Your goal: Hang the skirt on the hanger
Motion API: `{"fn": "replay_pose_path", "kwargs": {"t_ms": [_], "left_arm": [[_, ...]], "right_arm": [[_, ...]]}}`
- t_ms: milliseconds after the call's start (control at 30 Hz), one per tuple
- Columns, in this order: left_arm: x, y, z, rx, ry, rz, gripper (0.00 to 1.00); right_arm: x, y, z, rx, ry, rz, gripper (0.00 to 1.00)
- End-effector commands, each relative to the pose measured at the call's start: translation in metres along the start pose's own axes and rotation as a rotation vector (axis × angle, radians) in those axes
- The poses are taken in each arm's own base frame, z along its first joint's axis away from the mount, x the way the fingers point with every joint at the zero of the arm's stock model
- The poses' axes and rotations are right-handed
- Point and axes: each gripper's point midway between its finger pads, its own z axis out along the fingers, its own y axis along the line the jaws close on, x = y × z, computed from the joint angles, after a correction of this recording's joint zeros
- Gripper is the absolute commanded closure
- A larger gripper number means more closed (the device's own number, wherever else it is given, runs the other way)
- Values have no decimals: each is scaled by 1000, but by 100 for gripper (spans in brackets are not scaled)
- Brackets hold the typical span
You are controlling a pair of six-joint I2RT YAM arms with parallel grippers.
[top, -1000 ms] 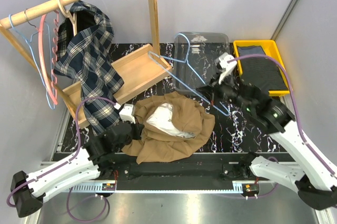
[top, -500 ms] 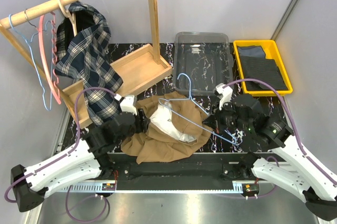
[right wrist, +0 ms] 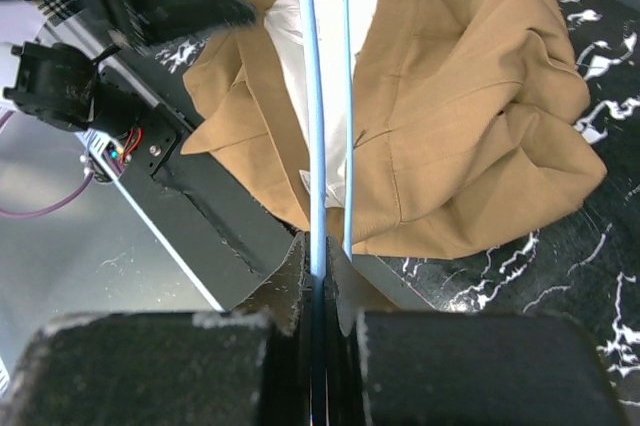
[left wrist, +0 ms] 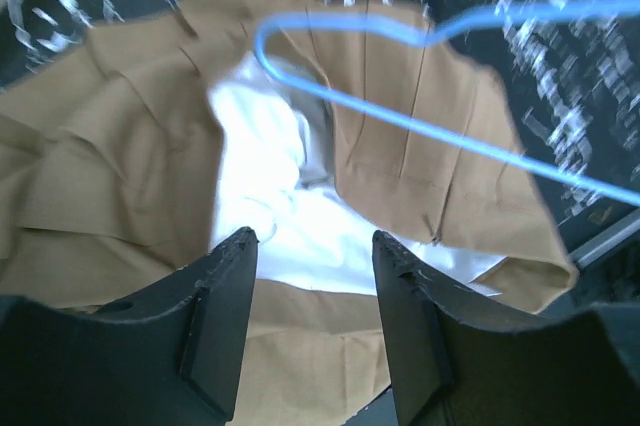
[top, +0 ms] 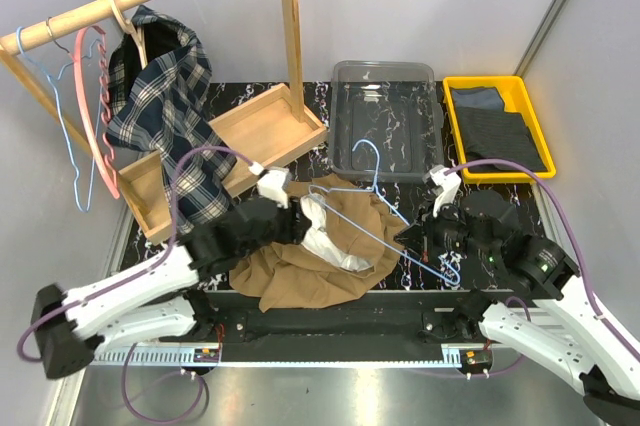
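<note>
pinching the hanger (right wrist: 312,146) wire in my right gripper (right wrist: 318,271), i hold it over the skirt (top: 300,271), which lies heaped at 6 o'clock of the clear bin (top: 400,136). my left gripper (left wrist: 314,246) hangs half open above the whitish lining (left wrist: 270,176), seemingly not touching it.

Left gripper (left wrist: 312,243) half open, arm stretched inward, right gripper (right wrist: 318,262) apparently pinched tight, forearm angled inward.

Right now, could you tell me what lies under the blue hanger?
The bunched tan skirt, its white lining exposed beneath the hanger; the end held by the right gripper is over the table. Anything under the skirt is covered.
</note>
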Motion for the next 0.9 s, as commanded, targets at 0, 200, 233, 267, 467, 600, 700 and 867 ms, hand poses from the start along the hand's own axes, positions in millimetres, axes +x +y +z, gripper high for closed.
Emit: {"fn": "replay_pose_path", "kwargs": {"t_ms": [0,200,233,267,467,600,700,867], "left_arm": [[13,-23,25,27,68,5,48],[41,-8,51,-115,116,4,50],[42,-8,52,-124,113,9,50],[45,-6,56,-138,118,17,49],[39,2,63,-217,55,42,49],[32,10,60,-264,5,50,49],[30,12,59,-269,-10,47,50],[42,12,66,-283,47,74,51]], "right_arm": [[-11,0,-10,25,-54,22,100],[-7,-5,-11,48,-62,54,100],[-5,-5,-10,46,-58,58,100],[-3,-4,-10,41,-57,61,100],[-1,-1,-11,21,-61,74,100],[-2,-1,-11,22,-63,74,100],[-1,-2,-10,26,-60,75,100],[-1,-3,-8,28,-56,74,100]]}}
